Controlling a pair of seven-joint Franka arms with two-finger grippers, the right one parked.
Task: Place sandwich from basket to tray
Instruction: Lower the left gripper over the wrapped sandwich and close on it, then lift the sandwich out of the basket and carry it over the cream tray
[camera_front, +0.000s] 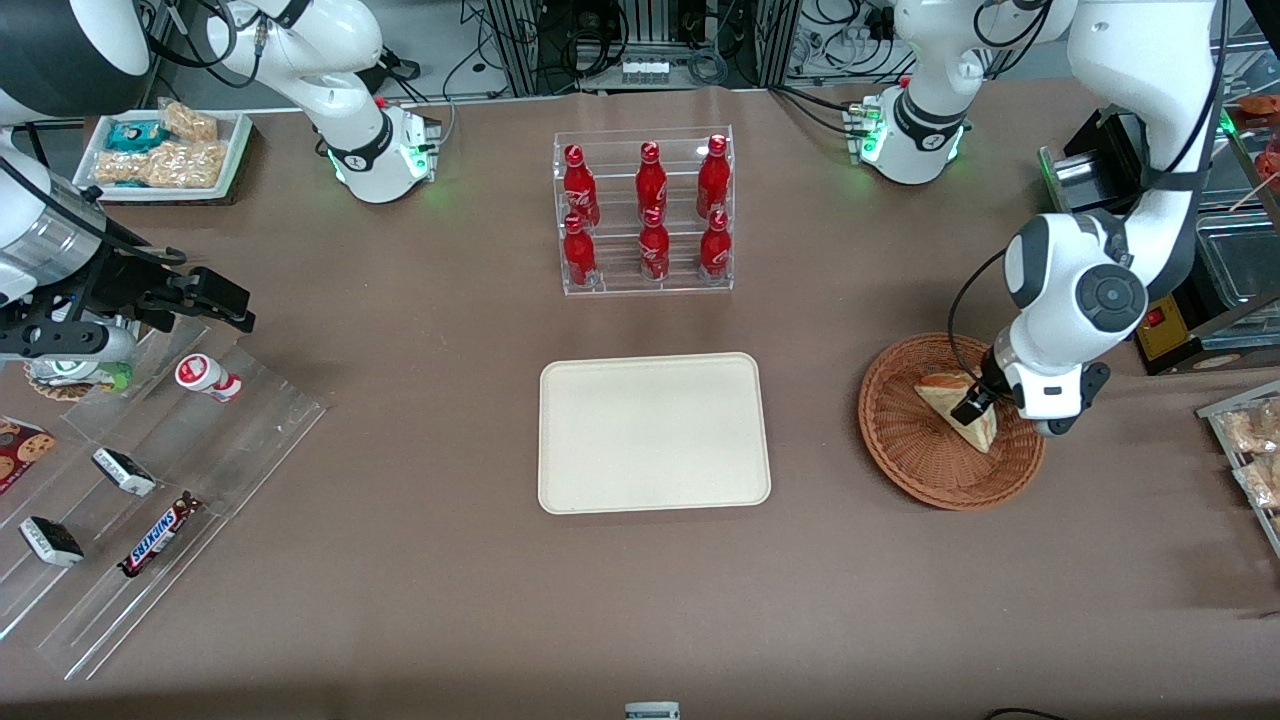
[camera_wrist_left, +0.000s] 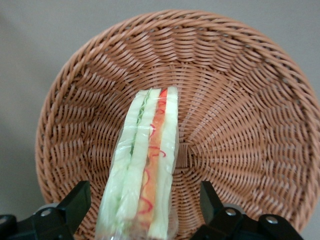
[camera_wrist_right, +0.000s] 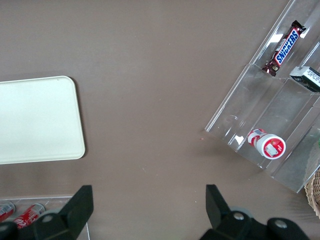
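Observation:
The sandwich (camera_front: 940, 392), a plastic-wrapped wedge with red-orange and pale green layers, lies in the round wicker basket (camera_front: 900, 440) toward the working arm's end of the table. My left gripper (camera_front: 975, 405) is lowered over the basket and stands open. Its dark fingers (camera_wrist_left: 77, 200) straddle the sandwich (camera_wrist_left: 150, 150), with a gap of basket weave (camera_wrist_left: 240, 100) showing on each side. The cream tray (camera_front: 655, 432) lies flat and bare at the table's middle, beside the basket toward the parked arm's end.
A clear rack of red bottles (camera_front: 645, 215) stands farther from the front camera than the tray. A stepped acrylic display with snacks (camera_front: 150, 480) sits at the parked arm's end. Metal pans (camera_front: 1235, 260) and bagged snacks (camera_front: 1250, 440) line the working arm's end.

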